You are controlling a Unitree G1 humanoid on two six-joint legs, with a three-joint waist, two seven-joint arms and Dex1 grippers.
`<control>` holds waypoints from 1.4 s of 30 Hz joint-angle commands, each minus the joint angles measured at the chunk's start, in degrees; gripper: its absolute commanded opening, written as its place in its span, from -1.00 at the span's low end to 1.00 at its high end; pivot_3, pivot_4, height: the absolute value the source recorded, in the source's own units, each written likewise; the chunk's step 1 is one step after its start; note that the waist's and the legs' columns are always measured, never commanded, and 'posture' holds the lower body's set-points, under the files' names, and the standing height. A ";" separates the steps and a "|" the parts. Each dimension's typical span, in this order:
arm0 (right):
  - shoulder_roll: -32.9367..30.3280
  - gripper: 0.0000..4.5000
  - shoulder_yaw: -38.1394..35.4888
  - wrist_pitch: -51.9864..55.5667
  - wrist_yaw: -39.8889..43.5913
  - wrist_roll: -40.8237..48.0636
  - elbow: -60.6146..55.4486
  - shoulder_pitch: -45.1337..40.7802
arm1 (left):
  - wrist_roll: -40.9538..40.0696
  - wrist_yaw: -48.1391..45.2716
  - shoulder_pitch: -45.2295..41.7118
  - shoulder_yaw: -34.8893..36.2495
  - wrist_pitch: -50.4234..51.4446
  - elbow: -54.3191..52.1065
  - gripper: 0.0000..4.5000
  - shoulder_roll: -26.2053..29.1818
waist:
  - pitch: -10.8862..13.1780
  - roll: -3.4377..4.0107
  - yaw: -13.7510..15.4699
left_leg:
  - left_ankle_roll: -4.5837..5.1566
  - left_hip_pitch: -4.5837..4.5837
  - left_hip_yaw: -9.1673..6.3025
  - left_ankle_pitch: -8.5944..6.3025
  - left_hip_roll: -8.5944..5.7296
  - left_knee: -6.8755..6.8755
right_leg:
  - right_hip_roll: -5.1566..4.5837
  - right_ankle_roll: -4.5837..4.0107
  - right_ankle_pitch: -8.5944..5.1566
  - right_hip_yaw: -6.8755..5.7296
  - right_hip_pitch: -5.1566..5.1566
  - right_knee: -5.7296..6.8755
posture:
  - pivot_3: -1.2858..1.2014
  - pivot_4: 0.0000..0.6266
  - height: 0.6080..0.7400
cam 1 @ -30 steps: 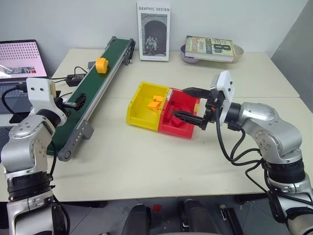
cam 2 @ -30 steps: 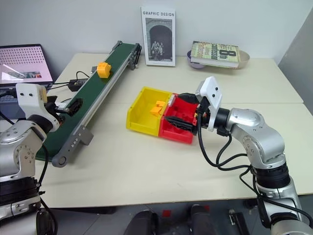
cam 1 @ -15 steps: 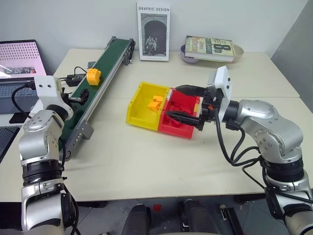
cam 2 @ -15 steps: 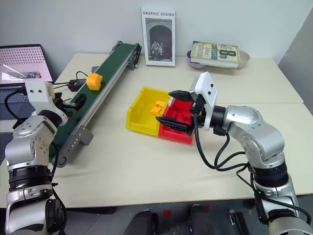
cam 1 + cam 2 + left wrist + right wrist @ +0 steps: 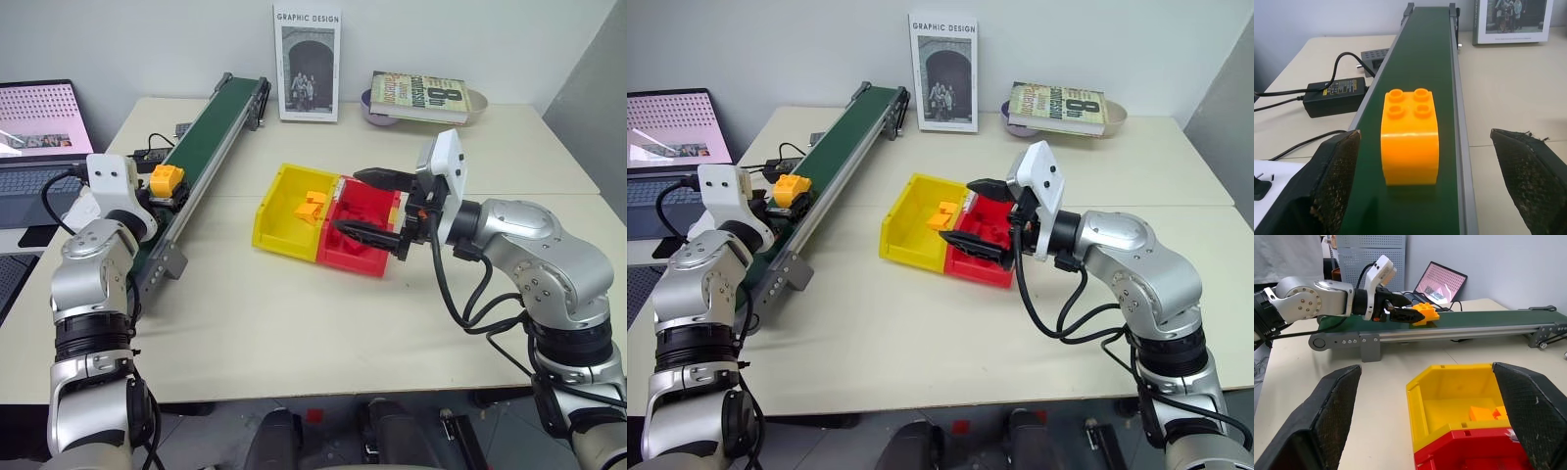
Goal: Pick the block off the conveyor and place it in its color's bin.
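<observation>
The yellow-orange studded block (image 5: 1409, 147) rides the dark green belt of the conveyor (image 5: 211, 132), partway along it toward the near end. My left gripper (image 5: 1424, 136) is open at belt level, its fingers (image 5: 1334, 181) on either side of the block with gaps showing. The yellow bin (image 5: 279, 217), joined to a red bin (image 5: 364, 240), stands mid-table and holds small orange pieces (image 5: 312, 205). My right gripper (image 5: 372, 206) hangs open over the red bin with nothing between its fingers.
A laptop (image 5: 39, 117) sits at the left edge, with a power adapter (image 5: 1334, 91) and cables beside the belt. A "Graphic Design" book (image 5: 308, 62) stands at the back. Another book rests on a bowl (image 5: 421, 96) at the back right.
The block has travelled down the belt toward the near end and now sits between my left gripper's fingers. My left gripper edged forward to the belt. My right gripper stayed put.
</observation>
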 commanded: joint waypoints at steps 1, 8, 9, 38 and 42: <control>-0.42 1.00 -1.63 -0.54 -0.05 1.00 -1.28 -1.10 | 0.60 1.50 0.02 1.22 0.08 -1.79 0.65 0.95 | 0.00 0.00 0.00 | 0.00 0.00 0.01 0.00 0.00 0.00 | 0.00 0.00 0.00 0.00 0.00 0.00 | 0.03 -0.52 1.00; -0.69 1.00 -1.92 -1.21 0.17 1.04 0.26 -1.81 | -0.02 3.50 2.40 3.08 1.73 -4.33 0.09 1.16 | 0.00 0.00 -0.04 | 0.00 0.00 0.00 0.00 0.02 0.00 | -0.04 0.00 0.00 0.00 0.00 0.00 | 0.03 -0.52 1.00; -0.67 1.00 -1.89 -1.26 0.16 1.08 0.38 -1.91 | 0.00 3.66 2.60 3.13 1.97 -4.69 -0.02 1.20 | 0.00 0.00 -0.05 | 0.00 0.00 0.00 0.00 0.03 0.00 | -0.06 0.00 0.00 0.00 0.00 0.00 | 0.03 -0.52 1.00; -2.86 1.00 -4.06 14.00 -19.20 -1.96 -20.17 11.04 | 5.23 -23.94 -19.00 -26.26 -5.15 8.78 -0.16 -7.97 | -0.02 -0.04 0.76 | 0.00 -0.01 -0.06 0.00 -0.05 0.00 | 0.51 -0.09 -0.08 0.01 -0.03 0.00 | 0.03 -0.52 1.00; -2.33 1.00 -5.81 16.08 -21.24 -1.49 -22.07 12.00 | 6.11 -25.55 -21.43 -25.24 -10.07 15.67 0.18 -9.50 | -0.02 -0.04 0.83 | 0.01 -0.02 -0.09 0.00 0.02 0.01 | 0.60 -0.10 -0.08 0.02 -0.06 0.04 | 0.03 -0.52 1.00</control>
